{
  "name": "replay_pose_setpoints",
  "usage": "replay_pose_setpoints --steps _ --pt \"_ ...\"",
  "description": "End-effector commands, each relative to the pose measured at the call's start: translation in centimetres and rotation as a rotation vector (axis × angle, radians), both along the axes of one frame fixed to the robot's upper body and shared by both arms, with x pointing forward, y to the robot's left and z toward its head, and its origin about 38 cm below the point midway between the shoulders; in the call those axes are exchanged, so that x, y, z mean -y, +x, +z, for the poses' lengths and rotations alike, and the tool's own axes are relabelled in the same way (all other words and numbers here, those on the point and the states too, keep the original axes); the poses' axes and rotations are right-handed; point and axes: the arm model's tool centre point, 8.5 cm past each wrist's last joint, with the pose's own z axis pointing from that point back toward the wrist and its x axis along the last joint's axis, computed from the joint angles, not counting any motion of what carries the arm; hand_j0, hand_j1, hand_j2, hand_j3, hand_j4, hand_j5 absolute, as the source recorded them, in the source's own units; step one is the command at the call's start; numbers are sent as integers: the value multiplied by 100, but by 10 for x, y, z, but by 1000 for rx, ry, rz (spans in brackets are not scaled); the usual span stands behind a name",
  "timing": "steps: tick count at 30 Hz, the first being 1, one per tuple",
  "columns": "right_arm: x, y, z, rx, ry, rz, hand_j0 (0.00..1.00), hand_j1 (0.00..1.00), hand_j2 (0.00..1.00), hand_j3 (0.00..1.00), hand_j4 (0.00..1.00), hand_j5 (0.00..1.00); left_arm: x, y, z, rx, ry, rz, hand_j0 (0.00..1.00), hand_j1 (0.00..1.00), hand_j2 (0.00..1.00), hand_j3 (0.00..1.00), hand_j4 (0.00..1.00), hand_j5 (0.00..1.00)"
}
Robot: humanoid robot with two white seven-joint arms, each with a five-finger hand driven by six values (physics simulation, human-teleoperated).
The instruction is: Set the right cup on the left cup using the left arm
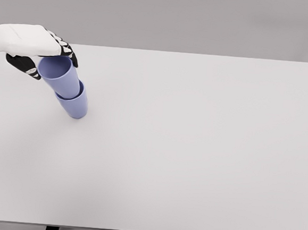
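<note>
Fingers of your left hand (39, 50) curl around the rim of the top cup (61, 77), up at ten o'clock on the big white table (194, 150). That cup already sits inside the bottom cup (75, 106), and both look tilted. You should let go slowly, I think, then lift straight up so the stack does not tip.

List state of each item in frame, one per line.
Upper cup: nested in the lower cup, rim under the left hand's fingers.
Lower cup: on the table, holding the upper cup.
Left hand: fingers around the upper cup's rim.
Right hand: out of view.
Table: bears the stack.
</note>
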Motion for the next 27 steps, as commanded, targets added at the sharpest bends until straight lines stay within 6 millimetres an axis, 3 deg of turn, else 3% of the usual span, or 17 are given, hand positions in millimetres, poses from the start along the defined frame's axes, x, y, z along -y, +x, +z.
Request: replay_pose_setpoints --steps 1,13,18,27 --pt "0 0 0 0 0 0 100 100 100 100 100 100 0 0 0 1 -2 0 70 70 70 70 70 70" --pt "0 0 0 0 0 0 100 100 100 100 100 100 3 2 -3 -4 -1 -4 73 73 73 73 73 73" --pt "0 0 0 0 0 0 100 100 100 100 100 100 3 2 -4 -5 0 -7 85 85 85 85 85 85" --pt "0 0 0 0 0 0 100 100 100 100 100 100 3 2 -4 -5 0 -13 90 90 90 90 90 90"
